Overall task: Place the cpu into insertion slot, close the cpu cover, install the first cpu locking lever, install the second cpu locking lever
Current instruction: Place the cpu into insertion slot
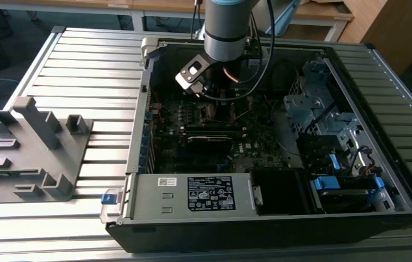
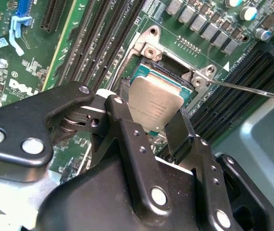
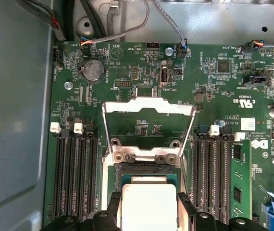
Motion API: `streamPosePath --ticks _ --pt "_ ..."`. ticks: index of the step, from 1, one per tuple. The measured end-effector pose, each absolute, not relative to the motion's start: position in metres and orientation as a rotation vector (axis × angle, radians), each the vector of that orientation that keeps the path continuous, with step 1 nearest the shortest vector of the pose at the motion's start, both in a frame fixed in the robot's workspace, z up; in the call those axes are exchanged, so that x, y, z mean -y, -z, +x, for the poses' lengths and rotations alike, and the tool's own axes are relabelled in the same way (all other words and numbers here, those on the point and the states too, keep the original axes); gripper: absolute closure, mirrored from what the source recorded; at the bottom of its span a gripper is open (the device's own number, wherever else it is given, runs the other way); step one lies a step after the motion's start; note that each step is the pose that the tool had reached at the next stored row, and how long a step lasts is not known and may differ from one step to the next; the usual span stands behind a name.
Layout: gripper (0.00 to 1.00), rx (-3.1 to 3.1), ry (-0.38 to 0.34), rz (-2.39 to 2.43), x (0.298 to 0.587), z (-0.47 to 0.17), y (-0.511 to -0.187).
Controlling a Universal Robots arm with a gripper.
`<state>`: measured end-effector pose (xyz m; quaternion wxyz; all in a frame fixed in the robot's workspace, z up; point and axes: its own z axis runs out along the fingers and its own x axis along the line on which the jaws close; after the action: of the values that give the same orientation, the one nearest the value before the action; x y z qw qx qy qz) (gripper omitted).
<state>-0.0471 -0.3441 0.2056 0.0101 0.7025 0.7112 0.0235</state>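
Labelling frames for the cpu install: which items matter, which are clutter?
Job: claw, shut on the cpu; insertion slot; cpu cover, flipped open; locking lever.
Clutter: grey fixture; coin cell; memory slots; labelled metal box.

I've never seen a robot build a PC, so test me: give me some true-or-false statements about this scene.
1. The gripper holds the cpu. True.
2. The cover is shut over the slot. False: it stands flipped open.
3. The arm reaches into the computer case. True.
4. The cpu lies outside the case. False: it is at the slot, between the gripper's fingers.
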Motion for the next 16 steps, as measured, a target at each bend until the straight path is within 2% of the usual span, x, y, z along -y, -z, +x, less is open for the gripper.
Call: streamPosePath --ticks 16 --pt "0.46 -2.220 -0.073 2.193 0.3408 -0.0471 -0.2005"
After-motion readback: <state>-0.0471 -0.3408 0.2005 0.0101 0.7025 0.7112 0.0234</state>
